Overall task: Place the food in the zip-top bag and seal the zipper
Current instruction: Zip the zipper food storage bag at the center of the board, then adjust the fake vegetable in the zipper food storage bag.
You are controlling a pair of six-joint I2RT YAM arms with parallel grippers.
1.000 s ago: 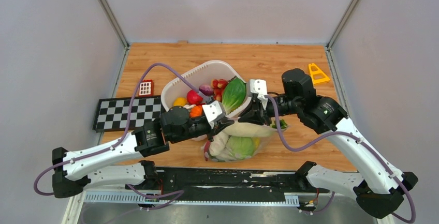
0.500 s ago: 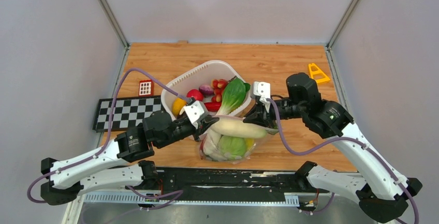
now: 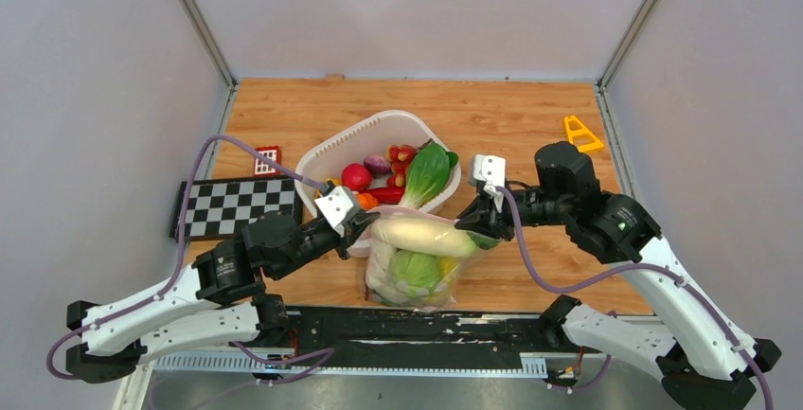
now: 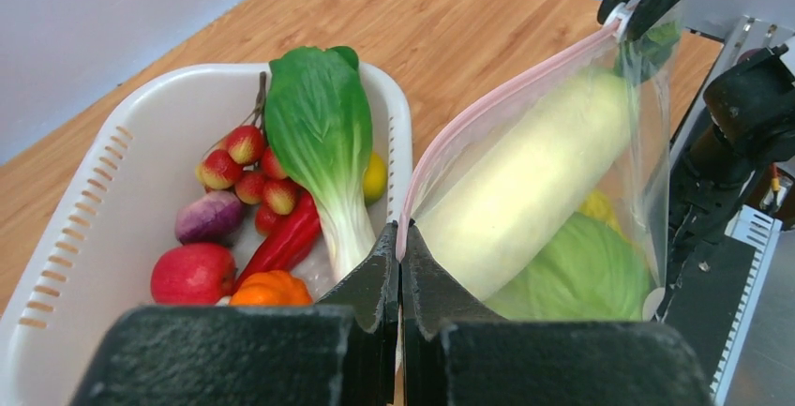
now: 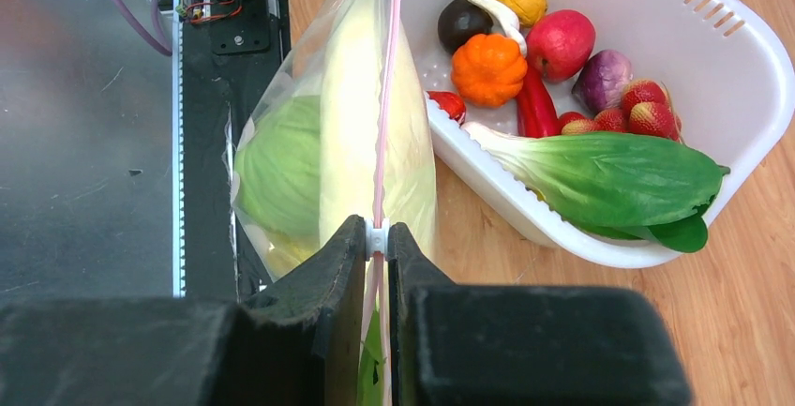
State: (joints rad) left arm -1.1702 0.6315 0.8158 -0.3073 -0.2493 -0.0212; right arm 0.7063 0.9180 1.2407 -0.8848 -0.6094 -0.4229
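The left gripper (image 4: 400, 237) has its fingers pressed tightly together on one end of the zipper (image 4: 511, 97). From those fingertips the pale pink strip runs straight across to the right gripper (image 5: 376, 237), which pinches the other end, with a small white slider (image 5: 376, 238) caught between its fingers (image 5: 337, 265). The zip-top bag (image 3: 417, 268) hangs below the stretched strip, between the two sets of fingers. The strip shows as a single line, and whether it is sealed along its length cannot be told. Inside the bag, the long white radish (image 4: 534, 181) lies just under the zipper and spans nearly from one pair of fingers to the other. The cabbage (image 4: 581, 279) sits beneath it at the bottom of the bag. Beyond the left fingertips, on the far side of the bag from the arm bases, the white tub (image 4: 94, 172) rests on the table (image 3: 511, 126). It holds a leafy green (image 4: 319, 125), a red apple (image 4: 192, 273), an orange pumpkin (image 5: 487, 67), a purple piece (image 4: 208, 216) and a cluster of small red pieces (image 4: 246, 167). None of these touch either gripper.
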